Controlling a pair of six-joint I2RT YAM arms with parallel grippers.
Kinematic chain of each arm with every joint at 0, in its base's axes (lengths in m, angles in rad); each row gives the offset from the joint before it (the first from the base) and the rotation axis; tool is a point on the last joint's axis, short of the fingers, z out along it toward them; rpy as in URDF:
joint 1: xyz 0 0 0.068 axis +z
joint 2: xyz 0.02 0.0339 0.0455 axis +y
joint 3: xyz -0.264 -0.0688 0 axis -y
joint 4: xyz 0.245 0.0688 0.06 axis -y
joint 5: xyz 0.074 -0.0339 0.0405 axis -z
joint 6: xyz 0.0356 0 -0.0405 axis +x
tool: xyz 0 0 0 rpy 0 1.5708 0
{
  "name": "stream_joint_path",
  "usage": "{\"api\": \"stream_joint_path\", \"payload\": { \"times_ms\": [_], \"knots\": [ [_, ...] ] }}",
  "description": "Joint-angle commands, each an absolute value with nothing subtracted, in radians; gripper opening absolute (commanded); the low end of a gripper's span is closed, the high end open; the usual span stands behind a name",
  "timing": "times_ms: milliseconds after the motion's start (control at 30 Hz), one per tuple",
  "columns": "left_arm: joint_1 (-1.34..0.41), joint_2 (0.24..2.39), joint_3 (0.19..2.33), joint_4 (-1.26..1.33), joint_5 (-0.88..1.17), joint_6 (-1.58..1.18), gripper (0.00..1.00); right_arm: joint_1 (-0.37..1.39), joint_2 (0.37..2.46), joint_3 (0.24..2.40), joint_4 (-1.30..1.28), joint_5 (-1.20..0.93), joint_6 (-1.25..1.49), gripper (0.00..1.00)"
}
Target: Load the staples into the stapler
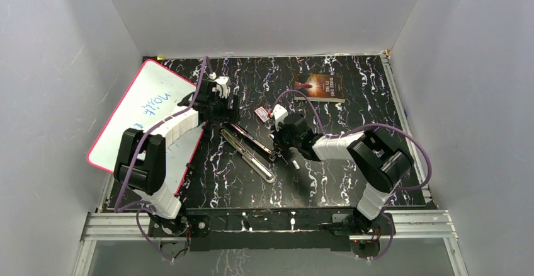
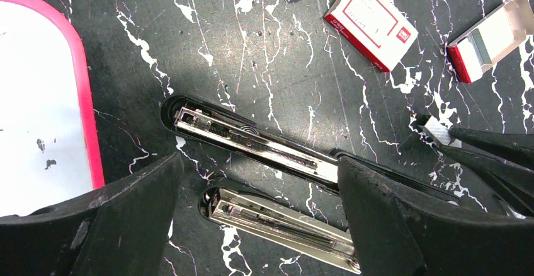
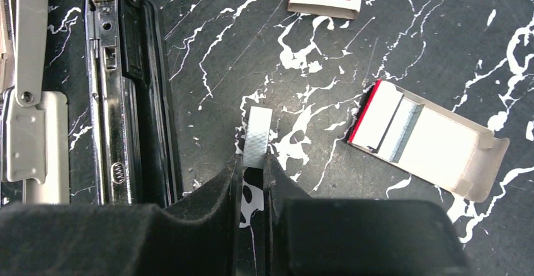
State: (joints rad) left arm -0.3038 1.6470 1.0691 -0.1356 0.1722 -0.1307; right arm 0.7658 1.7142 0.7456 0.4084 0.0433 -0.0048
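Right gripper (image 3: 252, 166) was pinched narrow on one staple strip (image 3: 257, 136), holding it by its near end. The strip's long axis ran straight out past the fingertips, in line with the fingers and roughly parallel to the stapler (image 3: 119, 87) rails in the right wrist view. The strip sat just beside the black stapler, between it and the open box (image 3: 428, 137) holding more staples. Can't tell if the strip touched the worktop (image 1: 352, 181).

Two staplers, one black and one cream, lay opened flat side by side, running diagonally from far-left to near-right in the top view, spring channels facing up.

The right arm reached in from the right, forearm running leftward and low, with its gripper near the black stapler's near-right end. Left gripper (image 2: 258, 166) was spread wide, holding nothing, pointed down over the staplers with both rails showing between its fingers. The left arm stretched forward along the whiteboard (image 1: 148, 109).

A closed box (image 2: 371, 21), red and white, lay near the open one. A book (image 1: 320, 87) lay at the far side, well apart.
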Motion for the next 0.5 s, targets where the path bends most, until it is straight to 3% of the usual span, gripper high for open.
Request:
{"api": "stream_joint_path", "payload": {
  "times_ms": [0, 333, 467],
  "knots": [
    [-0.301, 1.631, 1.106, -0.147, 0.175, -0.124, 0.91, 0.764, 1.727, 0.787, 0.386, 0.016, -0.012, 0.05],
    [-0.301, 1.631, 1.104, -0.146, 0.178, -0.124, 0.91, 0.763, 1.736, 0.766, 0.412, 0.069, 0.011, 0.35],
    [-0.301, 1.629, 1.104, -0.146, 0.175, -0.123, 0.91, 0.762, 1.757, 0.742, 0.445, 0.070, 0.037, 0.42]
  ]
}}
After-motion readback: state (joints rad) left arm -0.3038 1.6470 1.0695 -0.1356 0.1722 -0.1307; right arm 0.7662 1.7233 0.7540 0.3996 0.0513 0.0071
